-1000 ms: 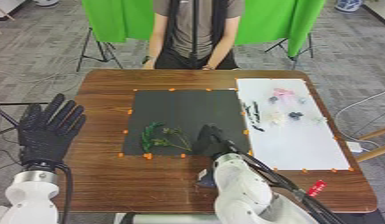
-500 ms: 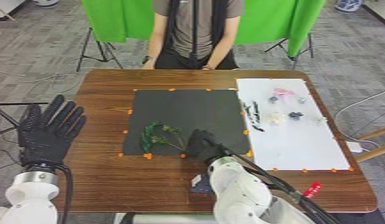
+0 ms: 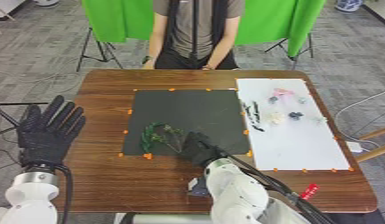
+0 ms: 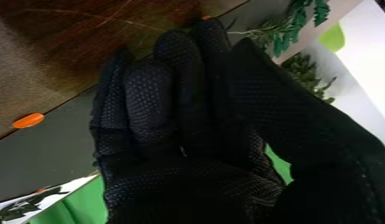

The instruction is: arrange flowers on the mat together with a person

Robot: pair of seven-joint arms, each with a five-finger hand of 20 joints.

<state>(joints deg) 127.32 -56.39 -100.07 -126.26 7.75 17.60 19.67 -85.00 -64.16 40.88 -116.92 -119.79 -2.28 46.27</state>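
I have my right hand (image 3: 201, 150) low over the near edge of the dark mat (image 3: 197, 110), toward its right corner, the arm coming up from below. In the right wrist view its fingers (image 4: 153, 100) curl in toward the palm and lie close together, with the thumb (image 4: 268, 90) drawn in alongside them; a thin stem ends near the tips, and I can't tell whether they touch it. That stem belongs to the finer green sprig (image 3: 172, 133), which lies on the mat just to the left of the hand, its lower end nearest me. Beside it on the left is the darker leafy sprig (image 3: 148, 138), curving along the mat's near-left part. Orange tabs (image 3: 148, 156) mark the mat's border. Farther right is my white sheet (image 3: 299, 150), with dark slender pieces (image 3: 252, 117) along its left side, then a cream flower (image 3: 275, 118), a dark bluish flower (image 3: 296, 116) just beside it, and a pink flower (image 3: 283, 92) nearer the far end. Nearer me than the mat, a red tag sits on the right arm's cables. Well apart, at the table's left edge, I have the left hand (image 3: 44, 142), fingers straight and slightly spread.
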